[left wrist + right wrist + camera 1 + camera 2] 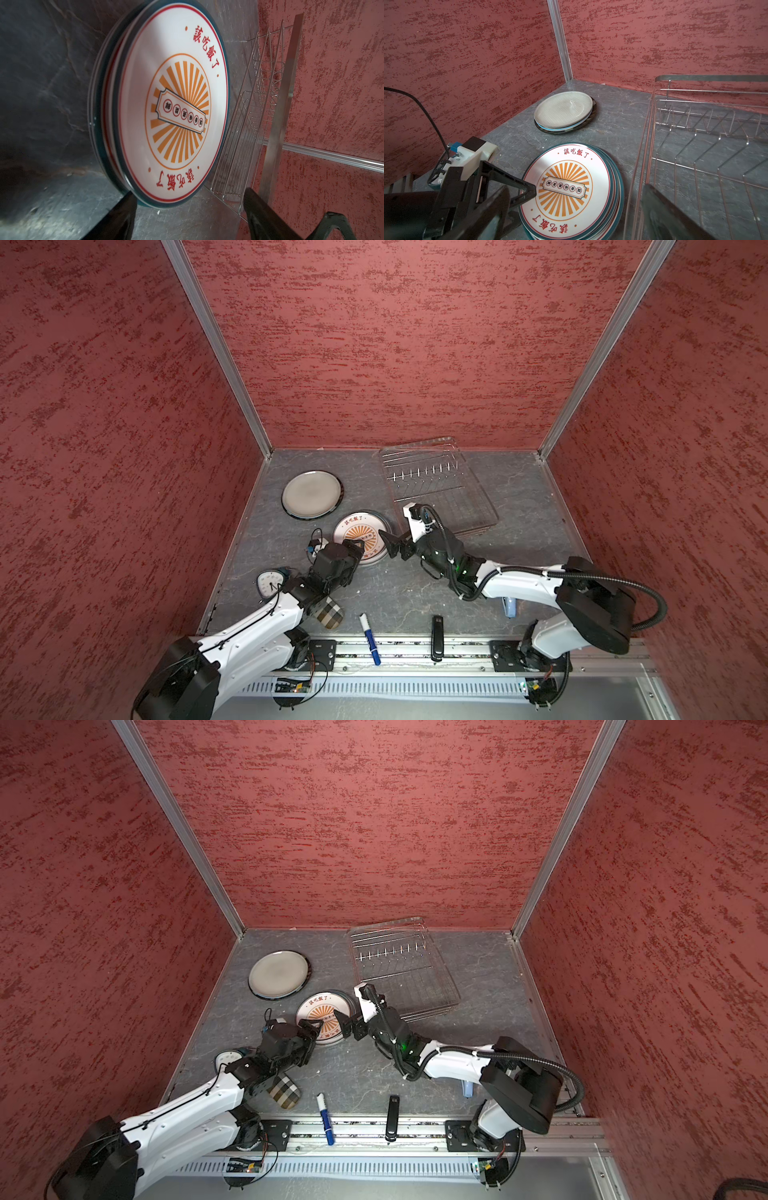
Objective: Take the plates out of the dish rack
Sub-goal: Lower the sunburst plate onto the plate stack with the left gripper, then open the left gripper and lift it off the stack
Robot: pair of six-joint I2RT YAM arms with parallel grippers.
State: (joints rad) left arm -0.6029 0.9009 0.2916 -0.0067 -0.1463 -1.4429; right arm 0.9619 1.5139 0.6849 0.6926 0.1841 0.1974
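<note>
- My left tool and right tool stood released, empty, flanking the sunburst plates stacked on the worktop.
- Dish rack sat empty beside them.
- Risk, I judged: retreating carelessly could clip that uneven stack and slide plates.

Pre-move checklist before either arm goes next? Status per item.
1. Rack empty of plates: ok.
2. Left gripper open: ok.
3. Right gripper open: ok.
4. Sunburst stack squared up: not ok, plates staggered.
5. Left gripper clear of that stack: cannot tell.
6. Grey stack apart from both arms: ok.
</note>
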